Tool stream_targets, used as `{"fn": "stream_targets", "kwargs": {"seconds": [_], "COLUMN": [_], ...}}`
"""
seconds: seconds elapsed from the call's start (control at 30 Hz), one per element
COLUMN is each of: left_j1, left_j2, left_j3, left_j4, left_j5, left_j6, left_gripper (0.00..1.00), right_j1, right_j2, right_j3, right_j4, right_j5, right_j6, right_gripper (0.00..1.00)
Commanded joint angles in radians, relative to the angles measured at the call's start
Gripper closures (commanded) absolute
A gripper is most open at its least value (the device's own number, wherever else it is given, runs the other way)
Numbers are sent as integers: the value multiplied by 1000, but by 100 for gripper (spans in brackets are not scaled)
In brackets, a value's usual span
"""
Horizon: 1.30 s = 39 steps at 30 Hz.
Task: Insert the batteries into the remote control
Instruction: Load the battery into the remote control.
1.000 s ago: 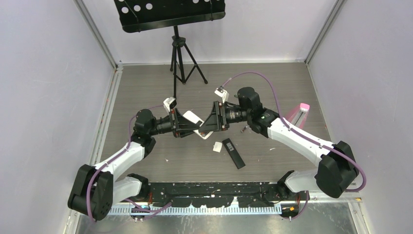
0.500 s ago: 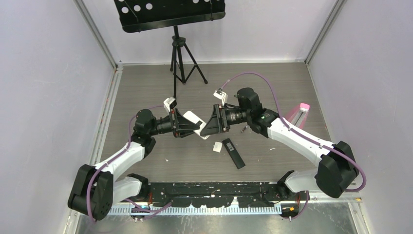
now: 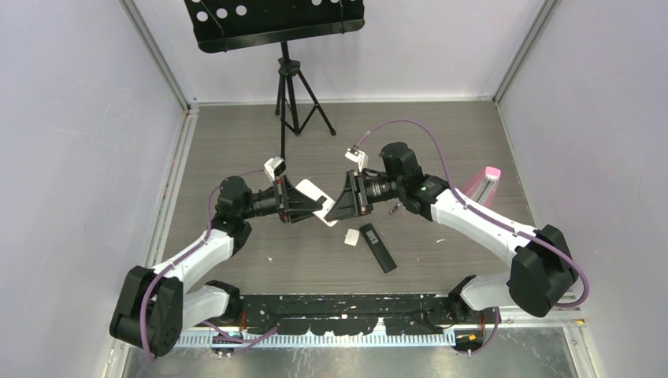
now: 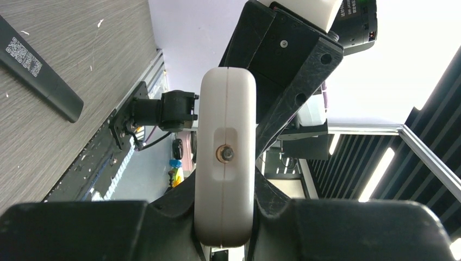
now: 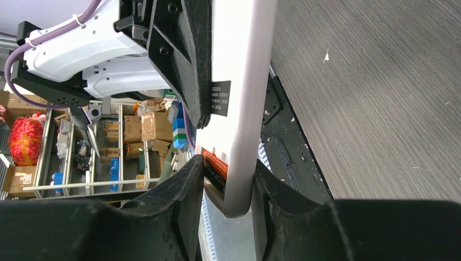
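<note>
My left gripper holds one white remote [image 3: 315, 193] in the air over the table's middle. My left gripper [image 3: 302, 205] is shut on one end of it. In the left wrist view the remote [image 4: 225, 157] shows end-on between the left gripper's [image 4: 224, 182] fingers. My right gripper [image 3: 337, 206] is partly open at the other end. In the right wrist view the remote's edge [image 5: 244, 92] runs up from the right gripper [image 5: 228, 174]. An orange battery [image 5: 213, 163] sits in its open compartment, with something dark beside it. The other batteries are out of view.
A black remote [image 3: 378, 247] lies on the table in front of the grippers and shows in the left wrist view [image 4: 38, 70]. A small white cover piece [image 3: 351, 238] lies beside it. A pink object [image 3: 484, 183] sits at the right. A music stand's tripod [image 3: 295, 98] stands at the back.
Both grippers and the white remote between them have hardly moved. The right gripper is less open than before.
</note>
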Motion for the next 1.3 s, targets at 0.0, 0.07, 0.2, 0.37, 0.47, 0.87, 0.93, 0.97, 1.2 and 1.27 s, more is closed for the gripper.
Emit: {"fn": "stream_targets", "kwargs": {"seconds": [0.0,0.07,0.2,0.37,0.47,0.87,0.93,0.97,1.2,1.27], "left_j1": [0,2,8,18,20,28,33,37,93,106], "left_j2": [-35,-45,-60,-72,-77,-102,-110,-114,-133,-138], "left_j3": [24,28,31,21,19,19,24,24,-22,-20], "left_j4": [15,10,-12,-18,-30,-73,-119,-143,-306,-421], "left_j5": [16,19,21,15,6,-2,-9,-13,-86,-120], "left_j6": [-15,-16,1,32,52,83,117,136,300,383], "left_gripper": [100,100,100,100,100,100,100,100,100,100], "right_j1": [0,-1,-7,-24,-25,-30,-32,-34,-53,-53], "right_j2": [15,22,11,-25,-37,-9,-29,-41,-156,-171], "right_j3": [4,1,-24,-78,-97,-96,-87,-83,-83,-82], "right_j4": [74,106,190,367,379,275,228,207,-21,-98], "right_j5": [-42,-46,-39,-31,-18,29,60,84,372,462], "right_j6": [10,14,70,219,234,180,159,151,92,39], "right_gripper": [64,59,27,18,22,63,50,42,21,21]}}
